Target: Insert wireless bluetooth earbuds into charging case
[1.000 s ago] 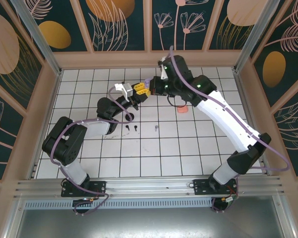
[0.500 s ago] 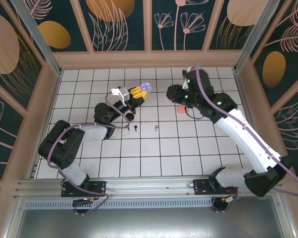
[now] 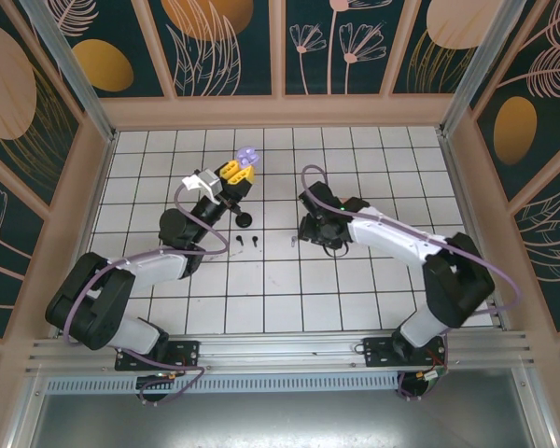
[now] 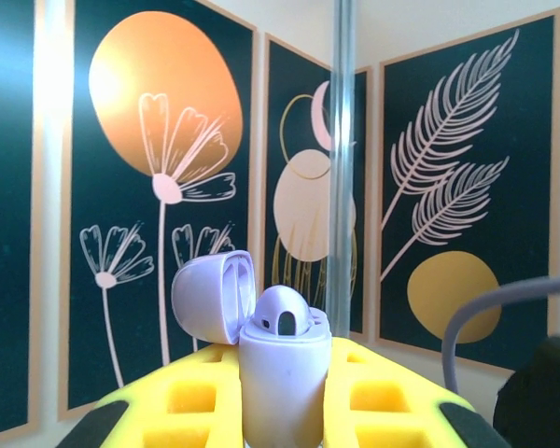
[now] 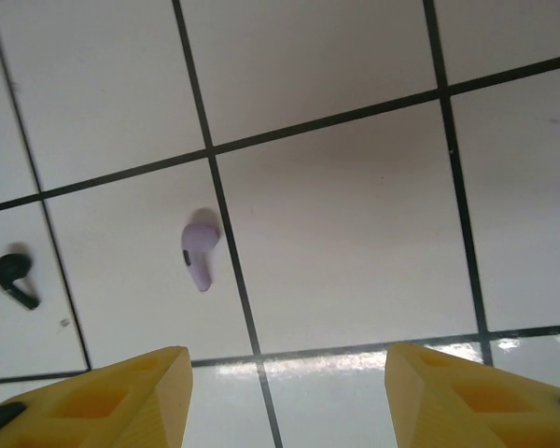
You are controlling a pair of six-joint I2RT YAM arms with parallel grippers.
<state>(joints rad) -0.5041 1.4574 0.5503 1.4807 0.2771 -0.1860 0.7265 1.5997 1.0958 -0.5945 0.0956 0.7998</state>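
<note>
Gripping lilac case [image 4: 282, 383], left jaws; right jaws apart over white-tiled table [image 3: 355, 291], floral walls [image 4: 159, 140].

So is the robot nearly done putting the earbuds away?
Not nearly. Done: one lilac bud looks seated in the open lilac case, gripped by the left hand. In hand: the right hand hangs open above the second lilac bud on the tiles, not touching it. Left: that bud, plus two black buds lying loose nearby.
</note>
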